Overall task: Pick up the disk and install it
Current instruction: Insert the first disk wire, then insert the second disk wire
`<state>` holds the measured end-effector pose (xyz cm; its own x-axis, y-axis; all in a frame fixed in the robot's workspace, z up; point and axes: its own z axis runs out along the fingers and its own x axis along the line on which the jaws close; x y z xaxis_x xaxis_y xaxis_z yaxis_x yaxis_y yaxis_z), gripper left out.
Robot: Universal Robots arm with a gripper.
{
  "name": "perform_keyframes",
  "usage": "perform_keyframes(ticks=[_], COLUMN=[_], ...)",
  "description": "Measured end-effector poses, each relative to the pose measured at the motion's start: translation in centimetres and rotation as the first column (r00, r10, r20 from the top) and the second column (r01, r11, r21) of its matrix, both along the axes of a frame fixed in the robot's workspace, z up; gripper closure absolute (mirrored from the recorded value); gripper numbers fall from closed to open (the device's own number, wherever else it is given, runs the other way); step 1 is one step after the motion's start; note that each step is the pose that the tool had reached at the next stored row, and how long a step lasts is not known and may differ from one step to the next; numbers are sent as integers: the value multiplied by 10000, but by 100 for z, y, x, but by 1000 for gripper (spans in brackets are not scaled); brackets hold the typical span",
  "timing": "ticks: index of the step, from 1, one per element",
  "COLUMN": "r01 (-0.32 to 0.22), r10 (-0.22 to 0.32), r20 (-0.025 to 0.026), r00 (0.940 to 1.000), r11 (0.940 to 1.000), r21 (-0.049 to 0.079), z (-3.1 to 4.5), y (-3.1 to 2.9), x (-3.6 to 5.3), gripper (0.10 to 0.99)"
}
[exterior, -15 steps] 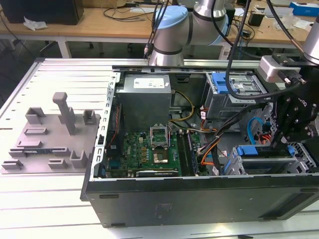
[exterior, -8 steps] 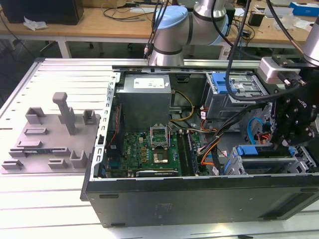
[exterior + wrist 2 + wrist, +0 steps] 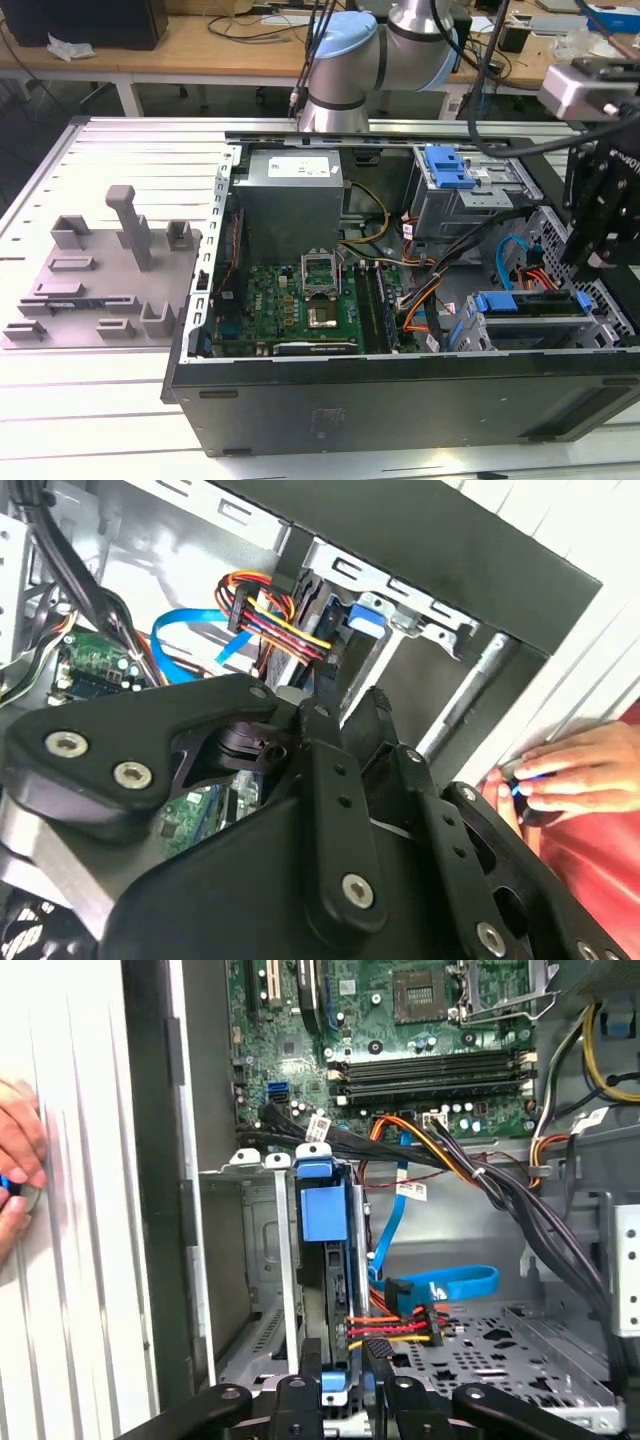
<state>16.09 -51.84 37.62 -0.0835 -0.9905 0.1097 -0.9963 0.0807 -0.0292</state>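
While the open computer case (image 3: 400, 400) lies on its side on the slatted tabletop (image 3: 110, 400), the arm hangs over its drive cage (image 3: 262, 1260) at the exterior view's right. Standing on edge in that cage, the disk (image 3: 325, 1260) with its blue carrier rails appears already slotted in, with the end effector (image 3: 345, 1392) right at its near end. Whether the fingers pinch the carrier or merely press it, I cannot tell. Doing this step well, I judge, means pushing straight along the slot, keeping clear of the orange and red cables (image 3: 395, 1325) just beside. A person's hands hold a small object outside the case.
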Motion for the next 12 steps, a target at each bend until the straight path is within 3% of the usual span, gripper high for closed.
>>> perform_keyframes(ticks=[3,12], r01=[-1,0], r10=[1,0], r20=[0,0], r00=[10000,10000], r11=[10000,10000], r21=[-14,-23], z=[53,54], y=[5,5], x=[0,0], gripper=[784,784])
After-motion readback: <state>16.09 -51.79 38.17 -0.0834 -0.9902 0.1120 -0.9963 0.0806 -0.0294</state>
